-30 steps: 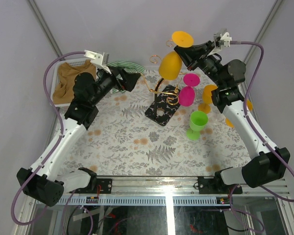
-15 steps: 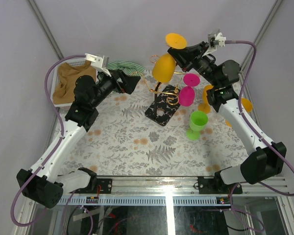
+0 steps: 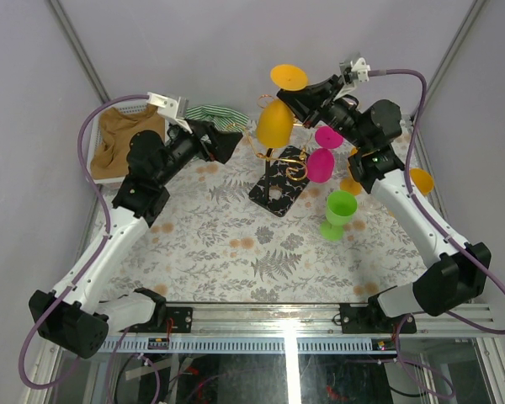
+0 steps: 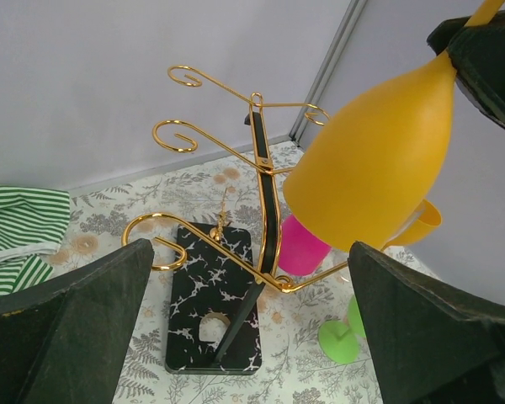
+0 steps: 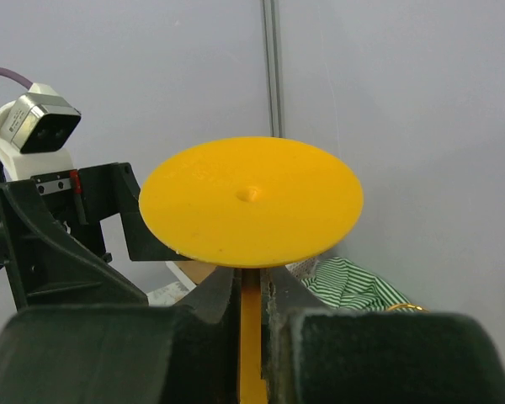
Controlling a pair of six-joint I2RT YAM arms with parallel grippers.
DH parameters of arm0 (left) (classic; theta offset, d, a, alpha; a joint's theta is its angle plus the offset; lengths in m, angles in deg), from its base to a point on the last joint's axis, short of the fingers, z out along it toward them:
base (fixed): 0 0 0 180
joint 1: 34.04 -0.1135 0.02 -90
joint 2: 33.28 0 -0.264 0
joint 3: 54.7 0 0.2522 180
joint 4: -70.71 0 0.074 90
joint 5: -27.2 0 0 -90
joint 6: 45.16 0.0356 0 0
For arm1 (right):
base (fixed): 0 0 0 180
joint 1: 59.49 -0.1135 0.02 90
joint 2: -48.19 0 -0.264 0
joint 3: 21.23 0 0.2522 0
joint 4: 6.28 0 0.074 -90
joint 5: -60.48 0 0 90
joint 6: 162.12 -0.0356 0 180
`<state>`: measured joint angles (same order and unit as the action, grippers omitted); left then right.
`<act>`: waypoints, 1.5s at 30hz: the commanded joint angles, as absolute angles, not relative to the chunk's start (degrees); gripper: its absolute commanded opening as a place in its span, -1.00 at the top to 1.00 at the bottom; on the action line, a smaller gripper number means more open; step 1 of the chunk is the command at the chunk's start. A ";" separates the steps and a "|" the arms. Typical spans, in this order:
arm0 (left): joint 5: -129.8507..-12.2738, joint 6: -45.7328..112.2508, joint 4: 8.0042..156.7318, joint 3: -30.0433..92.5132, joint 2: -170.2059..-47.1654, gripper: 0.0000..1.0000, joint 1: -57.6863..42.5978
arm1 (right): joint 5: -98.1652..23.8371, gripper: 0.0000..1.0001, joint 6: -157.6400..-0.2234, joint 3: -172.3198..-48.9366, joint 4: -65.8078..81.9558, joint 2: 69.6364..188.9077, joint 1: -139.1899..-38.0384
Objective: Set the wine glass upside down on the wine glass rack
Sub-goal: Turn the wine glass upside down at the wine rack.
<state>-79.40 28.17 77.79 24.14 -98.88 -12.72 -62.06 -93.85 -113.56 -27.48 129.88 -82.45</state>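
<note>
I have the right gripper (image 5: 251, 295) clenched on the stem of the orange glass (image 3: 274, 124), just under its foot. In the right wrist view the stem sits pinched between the two fingers (image 5: 210, 307), with the round foot filling the middle of the frame. The glass is upside down in the upper centre of the top view. Its foot is highest, and its long axis slants from the foot at upper right down to the bowl at lower left, mouth facing down. The bowl hangs over the rack (image 3: 265, 195), close against the upper hooks. I cannot tell whether it touches them. My left gripper (image 3: 231, 137) is spread wide and holds nothing. It sits left of the rack and points at it. A pink glass (image 3: 322, 162) hangs on the rack's right side, and a green glass (image 3: 339, 210) stands on the table at lower right of it.
</note>
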 commanded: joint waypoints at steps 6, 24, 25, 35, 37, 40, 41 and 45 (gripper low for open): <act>-80.27 29.81 77.54 20.31 -94.48 -1.00 -12.95 | -60.96 1.00 -88.81 -112.66 -23.14 124.82 -84.74; -84.20 29.53 67.20 11.72 -88.60 -1.00 -12.94 | -59.58 1.00 -86.66 -113.22 -21.99 126.54 -88.25; -84.54 29.05 67.39 11.81 -88.81 -1.00 -12.94 | -59.54 1.00 -86.69 -113.33 -22.14 126.58 -88.56; -80.94 27.06 61.58 2.77 -85.87 -1.00 -12.87 | -55.29 1.00 -87.33 -113.49 -22.45 125.97 -90.21; -80.42 29.16 62.27 1.24 -85.02 -1.00 -12.81 | -54.79 1.00 -87.41 -114.05 -21.89 126.33 -90.73; -80.70 27.13 58.97 -2.33 -83.37 -0.99 -12.86 | -54.71 1.00 -88.13 -114.55 -21.91 126.85 -91.19; -79.68 25.04 57.44 -3.48 -82.93 -1.00 -12.94 | -54.68 1.00 -88.58 -114.28 -22.64 126.79 -91.21; -77.46 13.13 50.89 -6.88 -82.21 -1.00 -12.95 | -54.58 1.00 -89.01 -113.22 -24.95 126.08 -91.30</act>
